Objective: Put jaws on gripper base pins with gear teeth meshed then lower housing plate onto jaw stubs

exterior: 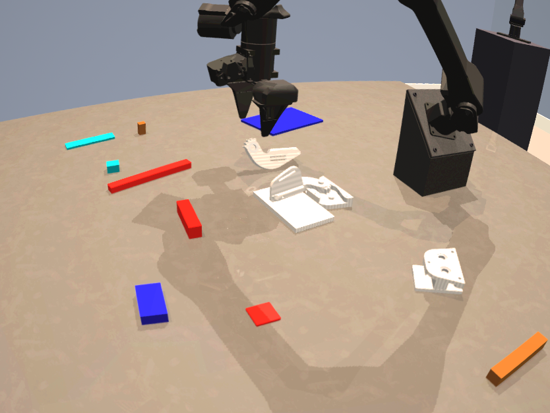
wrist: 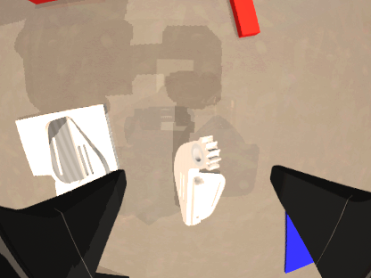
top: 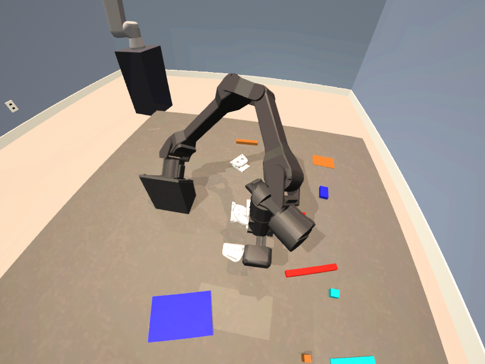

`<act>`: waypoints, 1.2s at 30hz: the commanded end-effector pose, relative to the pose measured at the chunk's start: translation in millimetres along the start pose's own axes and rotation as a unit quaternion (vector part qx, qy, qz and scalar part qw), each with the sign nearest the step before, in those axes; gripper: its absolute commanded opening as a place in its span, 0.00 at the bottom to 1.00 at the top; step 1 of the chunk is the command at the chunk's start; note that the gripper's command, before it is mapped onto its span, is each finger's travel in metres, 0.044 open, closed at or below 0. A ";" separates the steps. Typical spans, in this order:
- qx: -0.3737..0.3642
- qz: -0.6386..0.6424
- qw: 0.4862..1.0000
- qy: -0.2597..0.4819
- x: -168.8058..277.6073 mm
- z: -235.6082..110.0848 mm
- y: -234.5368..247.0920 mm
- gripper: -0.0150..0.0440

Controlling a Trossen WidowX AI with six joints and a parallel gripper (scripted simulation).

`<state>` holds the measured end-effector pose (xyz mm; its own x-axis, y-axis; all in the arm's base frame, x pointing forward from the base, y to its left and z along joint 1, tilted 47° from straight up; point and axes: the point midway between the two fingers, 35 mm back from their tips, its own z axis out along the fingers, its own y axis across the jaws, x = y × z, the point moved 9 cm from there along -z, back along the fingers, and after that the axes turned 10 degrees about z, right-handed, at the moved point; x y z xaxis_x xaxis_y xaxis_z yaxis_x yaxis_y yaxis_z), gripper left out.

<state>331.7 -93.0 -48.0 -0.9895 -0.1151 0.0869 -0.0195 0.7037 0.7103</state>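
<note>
The white gripper base [top: 236,215] [exterior: 303,214] [wrist: 30,143] lies on the table, its pinned part beside its flat plate. One white jaw [exterior: 287,183] [wrist: 67,153] stands on edge over the base; whether it sits on a pin I cannot tell. The other white jaw [top: 232,252] [exterior: 272,158] [wrist: 198,192] lies on the table beyond the base, teeth showing in the wrist view. The white housing plate [top: 238,160] [exterior: 444,270], with two holes, stands apart. My gripper [exterior: 253,125] [wrist: 198,171] is open and empty, above the loose jaw, with one finger on each side of it.
A red bar [top: 311,270] [exterior: 150,176] and a shorter red block [exterior: 188,219] lie to one side. A blue sheet [top: 181,316] [exterior: 284,119] lies beyond the loose jaw. A blue block [top: 323,192] [exterior: 151,303], red tile [exterior: 262,313] and orange bar [top: 246,142] [exterior: 517,358] lie farther off.
</note>
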 end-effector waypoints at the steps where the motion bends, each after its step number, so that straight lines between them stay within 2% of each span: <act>1: 0.001 0.005 1.000 0.001 -0.9 5.0 -3.0 1.00; 36: 0.000 0.004 1.000 0.001 -0.5 62.7 -2.5 1.00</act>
<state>326.3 -56.1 -88.0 -0.9897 -0.1138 0.0867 -0.0194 0.7071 0.7068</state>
